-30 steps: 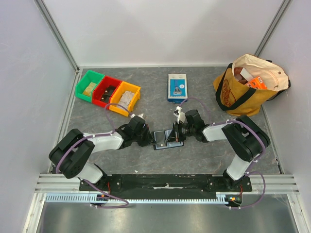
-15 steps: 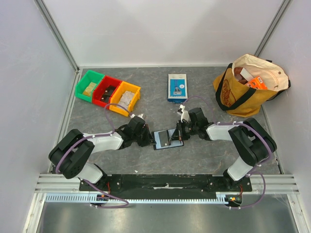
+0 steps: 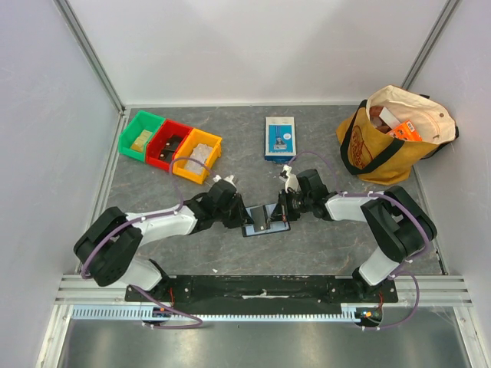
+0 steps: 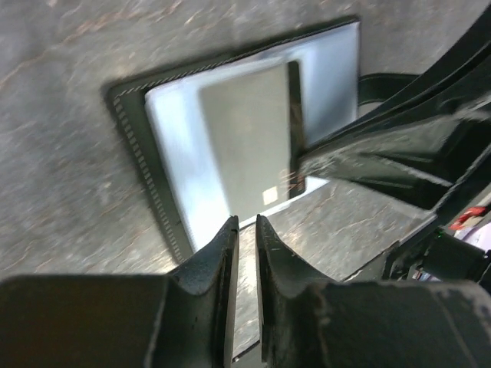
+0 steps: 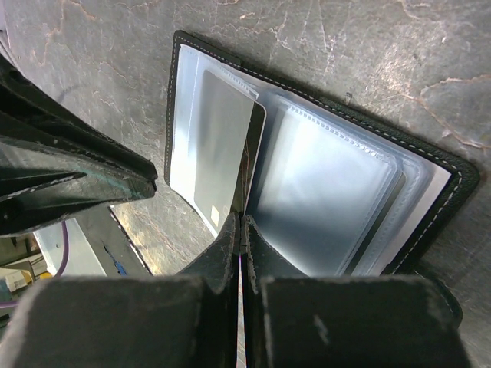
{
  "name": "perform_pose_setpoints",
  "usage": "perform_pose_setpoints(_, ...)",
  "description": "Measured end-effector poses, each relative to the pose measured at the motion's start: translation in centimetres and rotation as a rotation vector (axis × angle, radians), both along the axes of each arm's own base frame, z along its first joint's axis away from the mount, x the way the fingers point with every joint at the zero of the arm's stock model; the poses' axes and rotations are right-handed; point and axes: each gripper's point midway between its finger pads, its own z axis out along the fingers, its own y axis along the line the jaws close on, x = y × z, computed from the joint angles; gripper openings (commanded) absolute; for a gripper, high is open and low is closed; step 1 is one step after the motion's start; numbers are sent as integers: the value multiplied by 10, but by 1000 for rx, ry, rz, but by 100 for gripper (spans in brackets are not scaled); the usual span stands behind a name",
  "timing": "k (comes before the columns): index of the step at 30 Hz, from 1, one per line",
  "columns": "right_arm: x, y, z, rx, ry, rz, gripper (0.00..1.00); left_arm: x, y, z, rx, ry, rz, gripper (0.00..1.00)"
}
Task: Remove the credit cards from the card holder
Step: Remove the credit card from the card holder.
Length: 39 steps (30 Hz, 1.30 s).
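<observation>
The flat black card holder [image 5: 307, 94] lies open on the grey stone-patterned counter [image 5: 368, 38], about midway along and toward its near edge, between both arms. Its clear plastic sleeves [image 5: 330, 192] face up. The left pincer [image 4: 244, 230] is slightly spread at the holder's rim. The right pincer [image 5: 240, 224] is pressed together at the centre fold. A thin grey credit card [image 5: 222, 138] sits in a sleeve. It is probably light, stiff and slick, so it is best nipped by an exposed edge while the holder is pinned.

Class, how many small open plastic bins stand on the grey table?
3, in a row far left: green plastic bin, red plastic bin beside it, yellow plastic bin nearest the centre. None appears hidden.
</observation>
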Motion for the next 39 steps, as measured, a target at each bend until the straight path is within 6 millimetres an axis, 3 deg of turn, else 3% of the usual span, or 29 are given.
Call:
perform_pose_setpoints(4, 0, 0, 0, 0, 0, 0, 0, 12, -15, 6, -13, -16, -11, 14)
perform_pose_setpoints(12, 0, 0, 0, -2, -1, -2, 0, 8, -9, -21, 41, 27, -7, 2)
perform_pose_setpoints(23, 4, -1, -1, -9, -2, -23, 22, 9, -13, -22, 8, 6, -10, 2)
perform_pose_setpoints(34, 15, 3, 2, -4, -22, -48, 24, 9, -13, -22, -14, -3, -1, 2)
perform_pose_setpoints(39, 16, 5, 1, 5, -17, -44, 19, 9, -13, -22, -15, -3, 0, 2)
